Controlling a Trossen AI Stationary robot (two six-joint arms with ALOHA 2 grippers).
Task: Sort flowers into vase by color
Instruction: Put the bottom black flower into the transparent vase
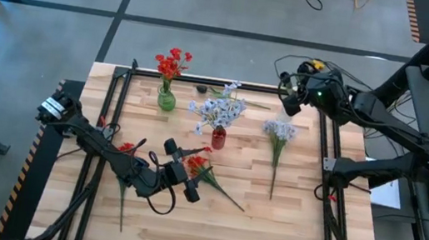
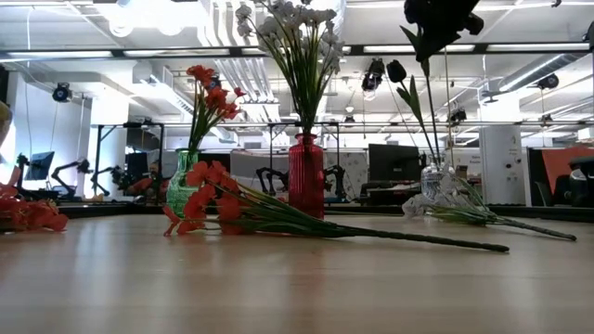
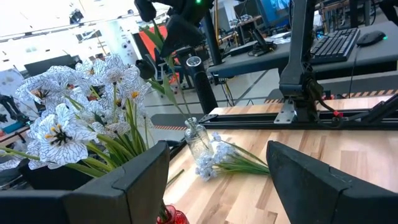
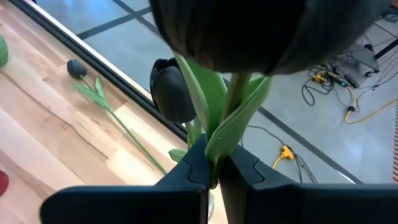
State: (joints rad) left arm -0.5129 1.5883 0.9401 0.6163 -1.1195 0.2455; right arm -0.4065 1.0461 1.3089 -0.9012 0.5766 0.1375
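My right gripper (image 4: 214, 177) is shut on a dark near-black flower (image 2: 419, 88) near the table's far right corner (image 1: 289, 97). The flower's lower stem reaches down into a small clear vase (image 2: 432, 181). My left gripper (image 3: 217, 180) is open beside a red flower (image 1: 208, 174) that lies flat on the table, and touches nothing. A green vase (image 1: 166, 98) holds red flowers. A red vase (image 1: 218, 137) holds pale blue-white flowers. Another pale flower (image 1: 279, 142) lies beside the clear vase, and a second dark flower (image 4: 78, 68) lies by the far edge. My right gripper pinches the dark flower between its two fingers at the stem and leaf bases (image 4: 217, 149), just below the bloom. The flower stands upright with its bloom above the fingers, with its lower stem (image 3: 177, 93) running down into the clear vase's neck (image 3: 194, 127).
A bare green stem (image 1: 121, 199) lies near the left front. More red blooms (image 2: 28, 213) lie at the table's left. Black frame rails (image 1: 319, 152) run along the table's sides. Bare wood shows at the near edge (image 1: 265, 237).
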